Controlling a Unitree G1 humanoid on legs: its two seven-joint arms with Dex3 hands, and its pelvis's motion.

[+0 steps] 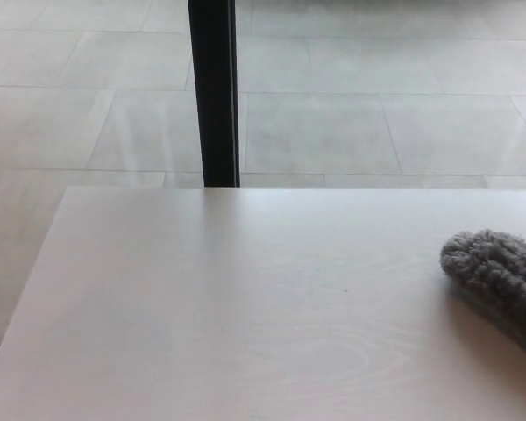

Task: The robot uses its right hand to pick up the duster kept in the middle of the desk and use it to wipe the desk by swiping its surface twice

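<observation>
Grey and fluffy, the duster (498,279) at the right edge of the head view, held in the right hand and sweeping over the pale wood-grain desk (245,316), its far end cut off by the frame. No hand in view, neither left nor right, so no seeing how the fingers hold the duster. Casts a soft shadow on the desk surface beneath and in front. Beyond the desk's far edge, a black vertical post (214,92) against a tiled floor (377,105).
</observation>
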